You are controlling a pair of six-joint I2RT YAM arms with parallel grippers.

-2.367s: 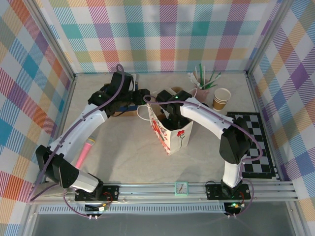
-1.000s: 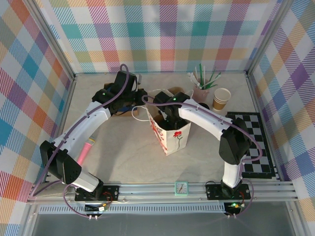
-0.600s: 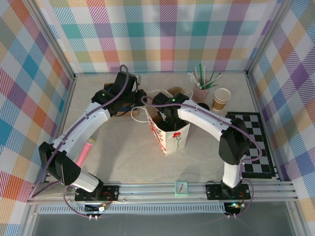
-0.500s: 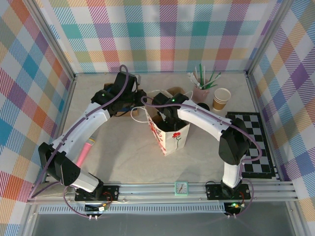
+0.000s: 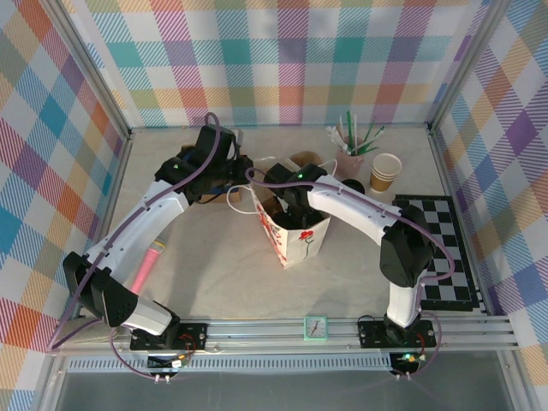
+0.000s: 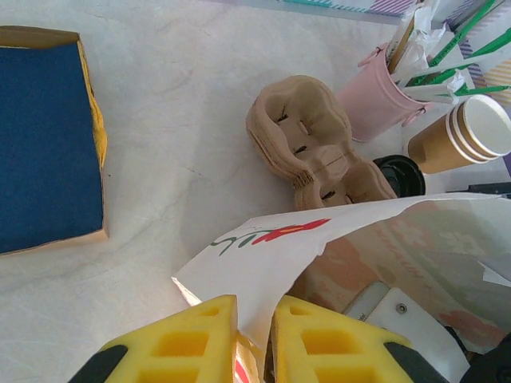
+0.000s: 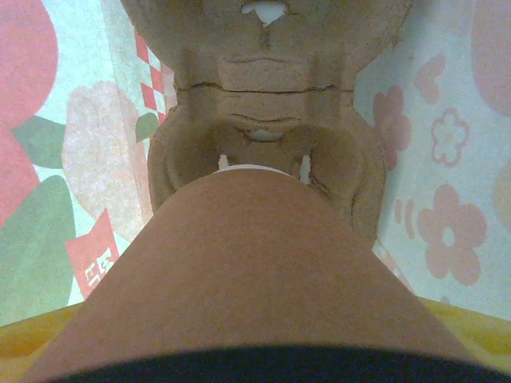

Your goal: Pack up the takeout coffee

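The takeout coffee (image 7: pixel 247 271), a brown paper cup with its black lid toward the camera, hangs inside the white flowered paper bag (image 5: pixel 300 244). My right gripper (image 5: pixel 291 205) reaches down into the bag's open mouth, shut on the cup, with a yellow finger (image 7: pixel 32 339) showing at its side. The cup's bottom hovers over a pocket of a brown moulded cup tray (image 7: pixel 192 159) lying at the bottom of the bag. My left gripper (image 6: pixel 254 307) is shut on the bag's near rim (image 6: pixel 263 255) and holds the mouth open; in the top view it (image 5: pixel 242 181) sits at the bag's back left.
Behind the bag lie a stack of cup trays (image 6: pixel 307 152), a black-lidded cup (image 6: pixel 399 171), a pink holder of straws (image 6: pixel 375 100) and lidless paper cups (image 6: pixel 471 132). A blue box (image 6: pixel 44 136) lies at the left. A pink marker (image 5: pixel 145 265) and checkered mat (image 5: pixel 445 248) flank the bag.
The bag and the right gripper have shifted slightly left. The right gripper stays down in the bag with the cup.
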